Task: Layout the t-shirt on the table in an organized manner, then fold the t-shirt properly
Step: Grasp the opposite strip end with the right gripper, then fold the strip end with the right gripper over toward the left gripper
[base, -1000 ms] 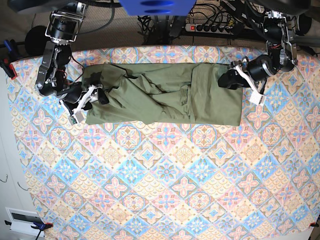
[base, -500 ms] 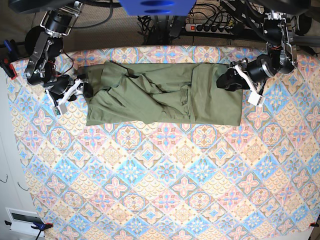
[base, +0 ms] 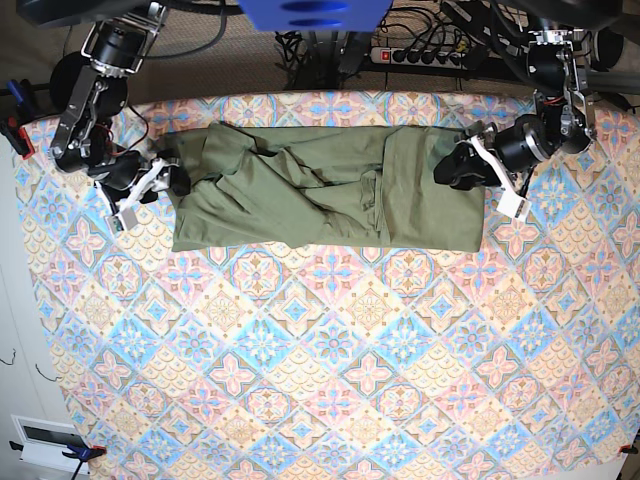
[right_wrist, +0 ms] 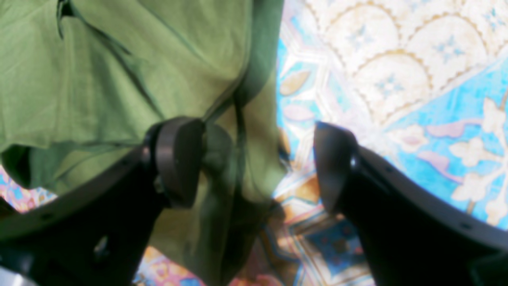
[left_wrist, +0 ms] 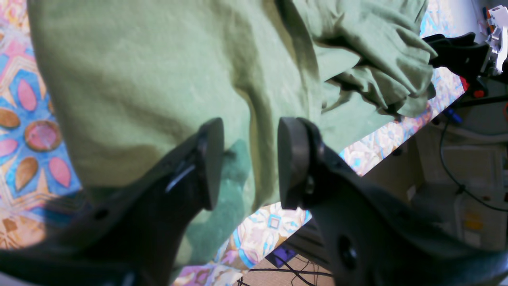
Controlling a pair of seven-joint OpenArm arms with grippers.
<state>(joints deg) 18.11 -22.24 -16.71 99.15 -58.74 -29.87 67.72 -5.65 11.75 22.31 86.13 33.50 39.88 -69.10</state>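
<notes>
The olive-green t-shirt (base: 320,190) lies bunched in a wide band across the far part of the table (base: 330,360), creased and folded over itself in the middle. My left gripper (base: 452,167) hovers over the shirt's right end. In the left wrist view its jaws (left_wrist: 250,163) stand apart above flat fabric (left_wrist: 139,79), with nothing pinched. At the shirt's left edge my right gripper (base: 172,182) is wide open. In the right wrist view the right gripper (right_wrist: 258,163) straddles the shirt's hem (right_wrist: 99,71) and the patterned cloth (right_wrist: 397,79).
A power strip and cables (base: 420,55) run behind the table's far edge. Clamps (base: 18,130) grip the left edge, and a white box (base: 45,440) sits off the front left corner. The other arm (left_wrist: 456,55) shows beyond the shirt in the left wrist view.
My right gripper has pulled back off the shirt's left end to its edge, moving left and slightly away. The left gripper has shifted a little over the shirt's right end.
</notes>
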